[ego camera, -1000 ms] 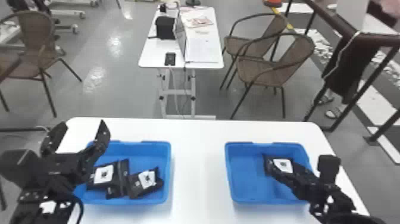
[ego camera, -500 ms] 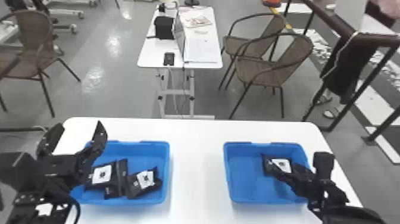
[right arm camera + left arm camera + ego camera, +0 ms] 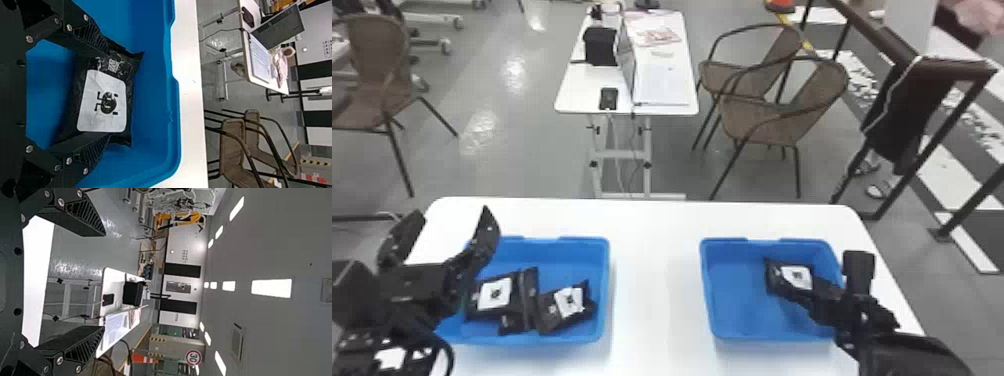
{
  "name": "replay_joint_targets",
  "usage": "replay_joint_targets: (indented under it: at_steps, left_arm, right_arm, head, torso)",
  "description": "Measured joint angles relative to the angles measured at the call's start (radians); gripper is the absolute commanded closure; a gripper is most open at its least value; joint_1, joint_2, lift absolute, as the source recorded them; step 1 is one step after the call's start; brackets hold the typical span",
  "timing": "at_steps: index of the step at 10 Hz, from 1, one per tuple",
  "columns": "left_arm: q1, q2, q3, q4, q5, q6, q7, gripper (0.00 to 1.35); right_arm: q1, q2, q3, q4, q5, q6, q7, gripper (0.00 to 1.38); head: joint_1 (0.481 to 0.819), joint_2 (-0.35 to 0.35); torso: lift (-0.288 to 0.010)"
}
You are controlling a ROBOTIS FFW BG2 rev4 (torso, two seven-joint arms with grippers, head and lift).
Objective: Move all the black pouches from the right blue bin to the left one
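Bright indoor light comes from the white ceiling lamps, glaring in pale patches off the grey floor at the far left and washing the near desk almost blank, while soft shade darkens the right bin beside the pouch.

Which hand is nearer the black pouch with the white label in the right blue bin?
Right. The right hand has its open fingers on either side of the pouch; the left hand is up by the left blue bin.
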Motion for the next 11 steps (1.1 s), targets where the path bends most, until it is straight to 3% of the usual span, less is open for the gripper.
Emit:
replay_joint_targets:
  at_steps: [2,3,4,5,6,11]
  left_arm:
    - [0.004,0.000,0.007,0.000,0.003,-0.004,0.000,0.19]
    - [0.004,0.000,0.010,0.000,0.006,-0.006,0.000,0.20]
    - [0.004,0.000,0.011,0.000,0.009,-0.006,0.000,0.19]
    - [0.004,0.000,0.010,0.001,0.011,-0.004,0.000,0.20]
    - [0.006,0.000,0.010,0.003,0.018,-0.002,0.000,0.20]
    - [0.014,0.000,0.016,0.005,0.026,-0.016,0.000,0.20]
  right_arm:
    - [-0.023,-0.001,0.010,0.038,-0.002,0.036,0.005,0.44]
    - [-0.038,-0.003,0.019,0.052,-0.001,0.053,0.011,0.62]
    - [-0.060,-0.010,0.025,0.079,-0.011,0.066,0.031,0.89]
    - [-0.068,-0.016,0.027,0.090,-0.042,0.070,0.042,0.96]
    - [-0.057,-0.016,0.031,0.076,-0.090,0.072,0.054,1.13]
    - [0.017,-0.003,0.045,-0.038,-0.169,0.118,0.038,1.13]
  head:
    - [0.695,-0.068]
    - [0.695,-0.061]
    - [0.695,-0.054]
    - [0.695,-0.052]
    - [0.695,-0.050]
    - [0.695,-0.031]
  torso:
    - [0.010]
    - [0.010]
    - [0.010]
    - [0.010]
    - [0.010]
    - [0.010]
